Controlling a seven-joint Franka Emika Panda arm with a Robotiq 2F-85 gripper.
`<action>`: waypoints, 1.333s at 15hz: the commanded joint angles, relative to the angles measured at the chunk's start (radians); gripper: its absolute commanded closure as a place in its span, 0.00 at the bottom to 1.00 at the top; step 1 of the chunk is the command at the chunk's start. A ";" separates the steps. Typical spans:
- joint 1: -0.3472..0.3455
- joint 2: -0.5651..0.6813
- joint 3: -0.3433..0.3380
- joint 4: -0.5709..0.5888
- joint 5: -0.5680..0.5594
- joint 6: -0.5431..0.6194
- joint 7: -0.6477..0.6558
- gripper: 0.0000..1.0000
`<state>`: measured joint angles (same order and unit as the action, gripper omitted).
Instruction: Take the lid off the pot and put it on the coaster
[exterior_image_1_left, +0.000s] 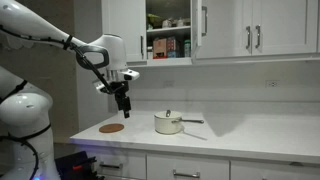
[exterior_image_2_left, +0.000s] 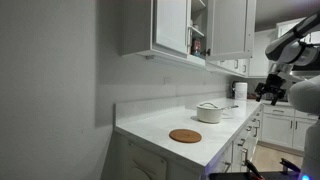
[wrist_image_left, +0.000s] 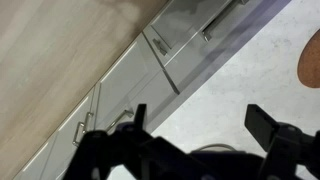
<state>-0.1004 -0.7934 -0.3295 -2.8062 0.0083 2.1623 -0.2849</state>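
Lid (exterior_image_1_left: 168, 116) rests on the pot (exterior_image_1_left: 168, 125) with its small knob upward. The pot stands on the white tabletop (exterior_image_1_left: 250, 135), about midway between the front edge and the wall. Its thin handle (exterior_image_1_left: 191, 121) points away from the arm. The coaster (exterior_image_1_left: 112, 128) lies flat near the end of the tabletop, close to the corner and well apart from the pot, and open tabletop lies between the two in both exterior views. On the coaster's side, the hand (exterior_image_1_left: 122, 102) hangs in the air with its fingers pointing down, touching nothing. We cannot tell whether it is over the tabletop or out past the front edge. In the wrist view we find its two fingers (wrist_image_left: 262, 122) spread wide with nothing between them, and a sliver of the coaster shows at the right border. That view also looks past the tabletop's front edge to the lower cupboard fronts (wrist_image_left: 150, 70). Wall cupboards (exterior_image_1_left: 250, 25) hang over the back of the tabletop, well above pot and lid, so the air over them is open
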 joint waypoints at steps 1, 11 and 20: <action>-0.015 0.005 0.015 -0.002 0.014 -0.003 -0.011 0.00; 0.072 0.106 0.049 0.049 0.018 0.086 -0.055 0.00; 0.238 0.560 0.083 0.363 0.071 0.312 -0.189 0.00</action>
<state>0.1336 -0.4119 -0.2615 -2.5853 0.0531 2.4446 -0.3968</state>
